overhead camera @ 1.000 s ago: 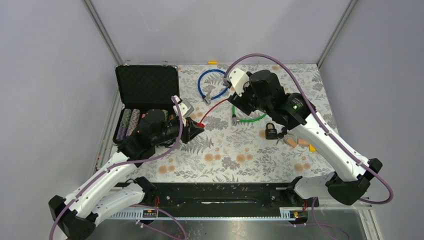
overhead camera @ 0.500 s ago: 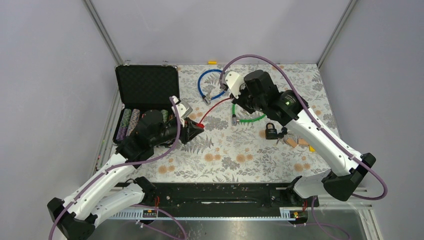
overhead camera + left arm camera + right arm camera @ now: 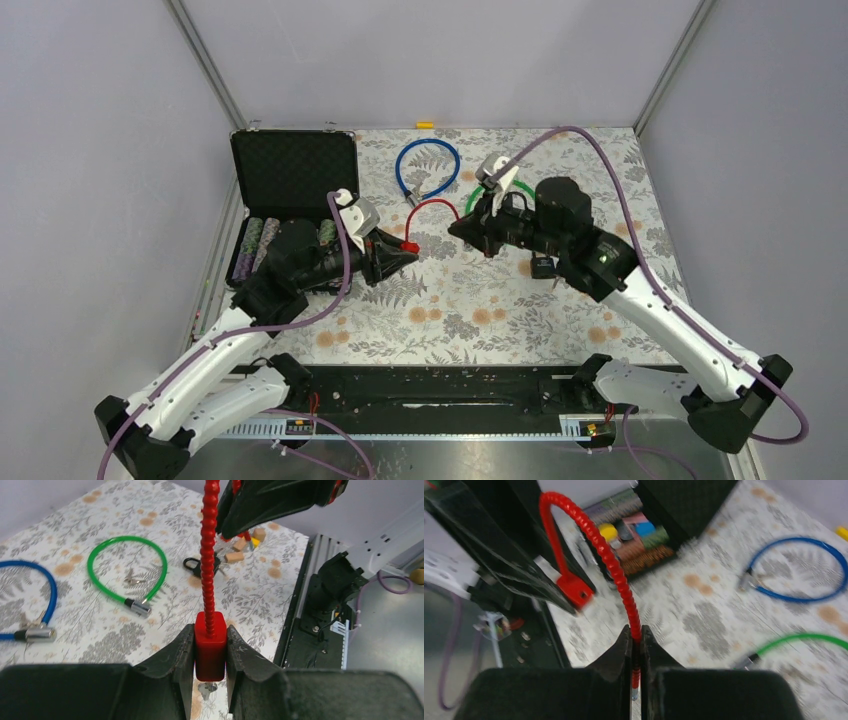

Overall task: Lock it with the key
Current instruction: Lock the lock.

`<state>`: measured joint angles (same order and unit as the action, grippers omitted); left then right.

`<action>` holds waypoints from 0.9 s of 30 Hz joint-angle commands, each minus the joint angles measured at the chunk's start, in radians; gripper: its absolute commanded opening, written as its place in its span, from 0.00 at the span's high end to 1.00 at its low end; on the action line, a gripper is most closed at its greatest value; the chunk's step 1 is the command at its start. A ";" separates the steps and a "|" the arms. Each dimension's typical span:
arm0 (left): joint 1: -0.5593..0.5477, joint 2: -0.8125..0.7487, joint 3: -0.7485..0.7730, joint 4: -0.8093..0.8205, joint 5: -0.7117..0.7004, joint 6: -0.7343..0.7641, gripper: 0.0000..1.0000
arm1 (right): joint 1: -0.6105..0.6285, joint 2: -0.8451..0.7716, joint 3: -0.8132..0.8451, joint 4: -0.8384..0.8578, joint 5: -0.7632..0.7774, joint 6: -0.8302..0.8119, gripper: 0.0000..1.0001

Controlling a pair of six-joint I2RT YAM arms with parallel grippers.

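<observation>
Nearest the arm bases, the left pincer was clenched on the square body of the red cable lock, one jaw on each flat side, with the cable rising out of its top. That grip probably served to keep the body from turning while the other arm worked. A scrap of metal showed just under the body. It may have been the key sitting in its slot, but I could not tell.

Further out, the cable arched above the bench and came down into the right pincer. This one was clamped tight on the cable just short of its free tip, so the tip poked out past the jaws. I judged that this left the end bare for feeding into the body. The loop was not yet closed, so locking had not begun.

Beyond the right arm a black padlock lay on the bench, with some wooden blocks near it. The green cable lock lay untouched beside them, and small keys lay inside its loop. The blue cable lock lay farther back. At the far left stood an open black case, with chips in its lower half.
</observation>
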<state>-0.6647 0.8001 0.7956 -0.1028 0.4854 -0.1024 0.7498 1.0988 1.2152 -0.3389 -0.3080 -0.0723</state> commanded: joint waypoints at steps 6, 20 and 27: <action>-0.004 0.047 0.025 0.255 0.198 -0.018 1.00 | 0.004 -0.024 -0.299 1.171 -0.269 0.646 1.00; -0.003 0.046 -0.010 0.414 0.237 -0.059 1.00 | 0.053 -0.003 -0.373 1.314 -0.222 0.605 1.00; -0.002 0.039 -0.016 0.430 0.237 -0.071 1.00 | 0.109 -0.016 -0.368 1.204 -0.167 0.468 1.00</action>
<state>-0.6647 0.8463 0.7898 0.2447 0.7013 -0.1593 0.8173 1.1076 0.8375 0.8700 -0.4862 0.4900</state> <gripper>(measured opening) 0.233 0.049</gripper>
